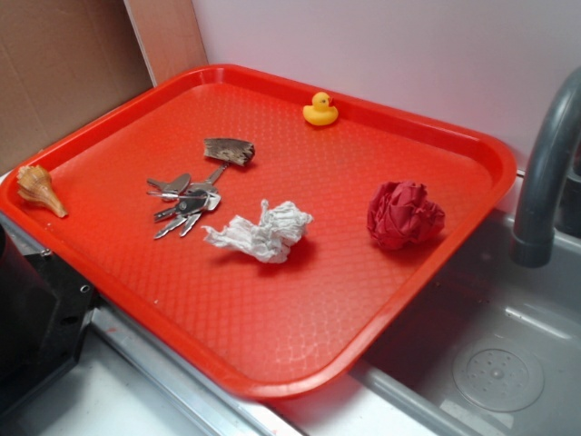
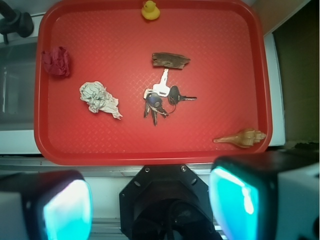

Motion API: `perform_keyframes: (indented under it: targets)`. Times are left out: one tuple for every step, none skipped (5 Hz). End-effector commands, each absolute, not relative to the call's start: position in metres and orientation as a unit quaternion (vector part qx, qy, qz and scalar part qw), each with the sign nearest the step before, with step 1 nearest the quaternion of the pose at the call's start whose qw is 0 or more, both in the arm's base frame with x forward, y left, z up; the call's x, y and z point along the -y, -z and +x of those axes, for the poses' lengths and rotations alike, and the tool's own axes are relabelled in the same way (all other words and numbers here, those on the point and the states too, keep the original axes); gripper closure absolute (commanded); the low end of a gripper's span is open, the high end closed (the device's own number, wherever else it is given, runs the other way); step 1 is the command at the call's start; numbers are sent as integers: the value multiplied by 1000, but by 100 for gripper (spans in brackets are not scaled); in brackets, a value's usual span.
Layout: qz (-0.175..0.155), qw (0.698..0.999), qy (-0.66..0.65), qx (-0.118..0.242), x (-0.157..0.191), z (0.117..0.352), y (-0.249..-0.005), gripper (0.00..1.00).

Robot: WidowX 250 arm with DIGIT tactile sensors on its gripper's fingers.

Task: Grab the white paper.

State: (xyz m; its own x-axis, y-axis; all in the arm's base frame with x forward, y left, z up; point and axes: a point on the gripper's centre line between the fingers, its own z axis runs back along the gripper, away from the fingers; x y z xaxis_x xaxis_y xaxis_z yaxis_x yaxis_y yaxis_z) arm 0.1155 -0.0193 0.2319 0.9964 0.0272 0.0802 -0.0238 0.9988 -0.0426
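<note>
Crumpled off-white paper wad [image 1: 263,232] sits loose mid-tray, just beside the metal key bunch [image 1: 184,200]. Gripper [image 2: 150,200] hangs above the red plastic tray's [image 1: 300,381] near edge, pads spread wide, holding nothing.

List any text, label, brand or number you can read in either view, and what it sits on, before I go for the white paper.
None readable.
White paper: crumpled, only grey folds, no print visible.
Key bunch: any stamping on the keys or the white tag is too small to read.
Red paper ball, rubber duck, shell, brown piece: no markings.
Red tray: textured pattern only.
Gripper: no lettering visible.
</note>
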Motion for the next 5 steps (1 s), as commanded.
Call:
perform_keyframes:
  targets:
    - [-59,967,226,107,61,162,-171,0]
    - [-51,953,278,111,81,182,-135,0]
    - [-29,951,298,77,94,201,-98,0]
    - [-19,946,322,36,104,199,-61,0]
    - [-12,943,331,12,101,189,-38,0]
